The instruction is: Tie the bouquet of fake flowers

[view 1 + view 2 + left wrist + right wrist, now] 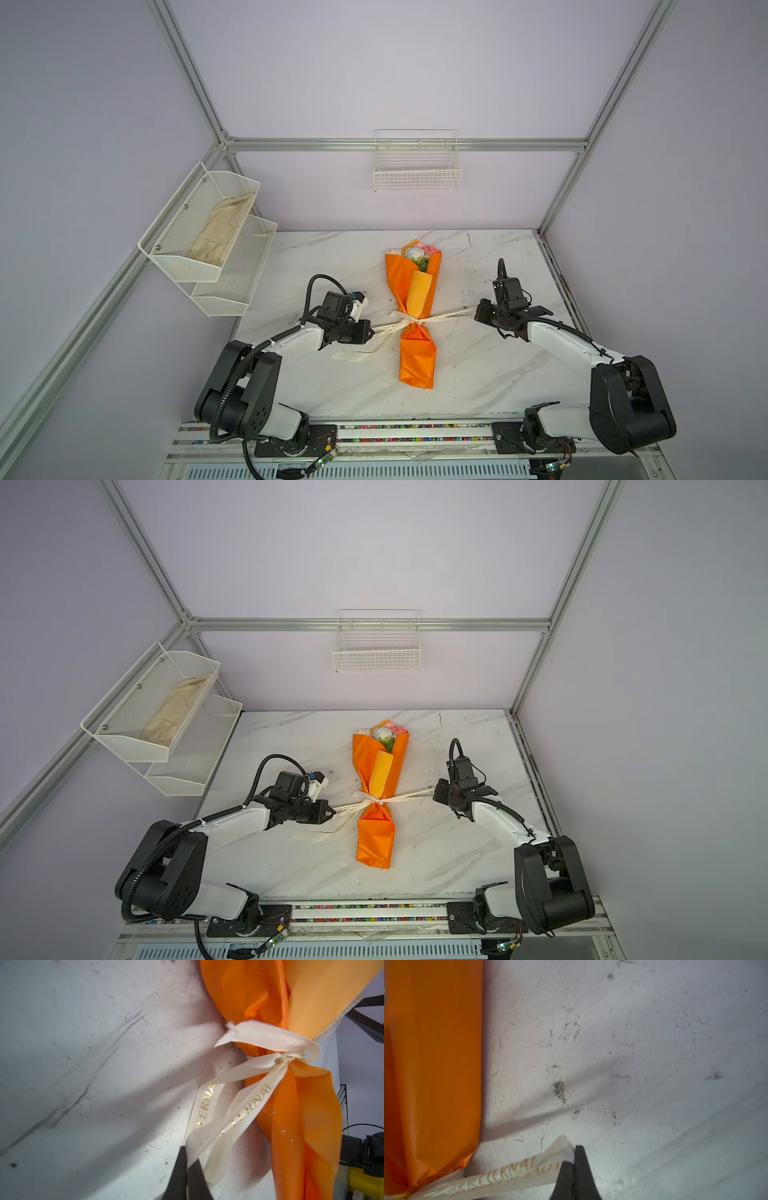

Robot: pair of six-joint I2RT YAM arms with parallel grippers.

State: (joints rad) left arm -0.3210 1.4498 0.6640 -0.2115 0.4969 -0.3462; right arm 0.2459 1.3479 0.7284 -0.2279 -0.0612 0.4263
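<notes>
The bouquet of fake flowers [415,291] [380,771] lies lengthwise mid-table in both top views, wrapped in orange paper, with rose heads [415,252] at its far end. A cream ribbon [411,322] [376,801] with gold print is knotted round its pinched waist [259,1036]. My left gripper [371,330] [187,1159] is to the left of the waist, shut on a ribbon strand. On the right, my right gripper [476,311] [575,1155] is shut on the ribbon's other end [508,1176], beside the orange paper [436,1043]. Both strands run out sideways from the knot.
A loose ribbon tail [353,355] lies on the marble table [478,374] near my left gripper. A two-tier mesh shelf [232,286] on the left wall holds a beige cloth [222,232]. A wire basket [417,174] hangs on the back wall.
</notes>
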